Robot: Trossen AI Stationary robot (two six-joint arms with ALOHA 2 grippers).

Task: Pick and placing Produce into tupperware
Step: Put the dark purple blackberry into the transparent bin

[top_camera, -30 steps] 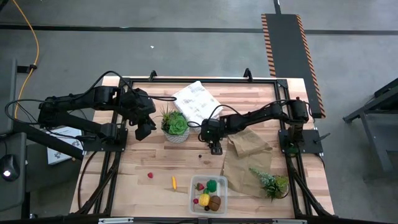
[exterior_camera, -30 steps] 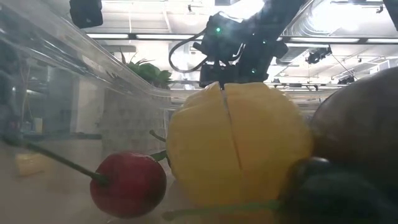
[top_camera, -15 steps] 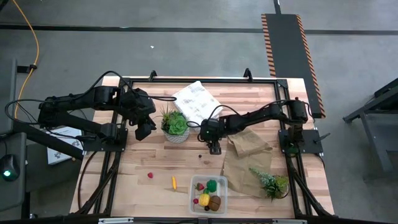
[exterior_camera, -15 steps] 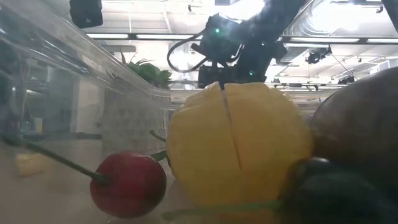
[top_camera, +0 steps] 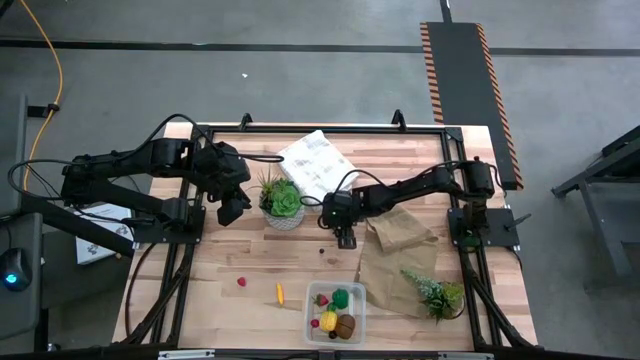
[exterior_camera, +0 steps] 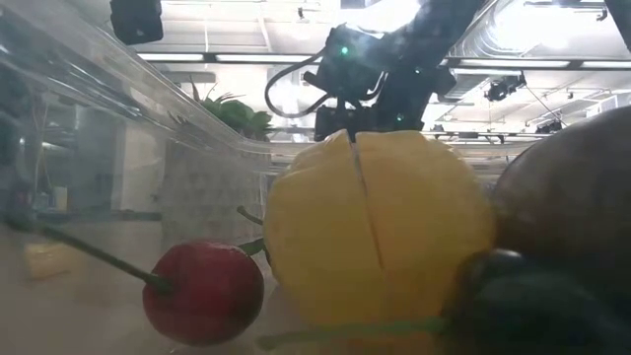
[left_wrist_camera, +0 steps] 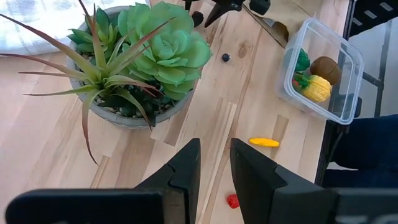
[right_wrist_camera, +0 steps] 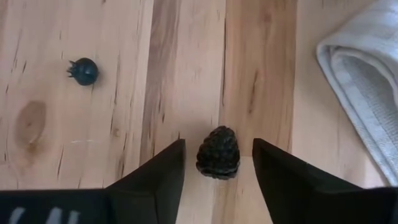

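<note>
Right gripper sits low over mid-table, fingers spread with a blackberry between them, gaps on both sides, so it's lined up for a pinch, not gripping yet. A 2nd dark berry lies near on the wood. Tupperware is at the table's front edge, already holding lemon, kiwi and broccoli piece. Left gripper waits beside the potted succulent, fingers slightly apart, holding nothing. Orange stick and red berry still lie on the table.
</note>
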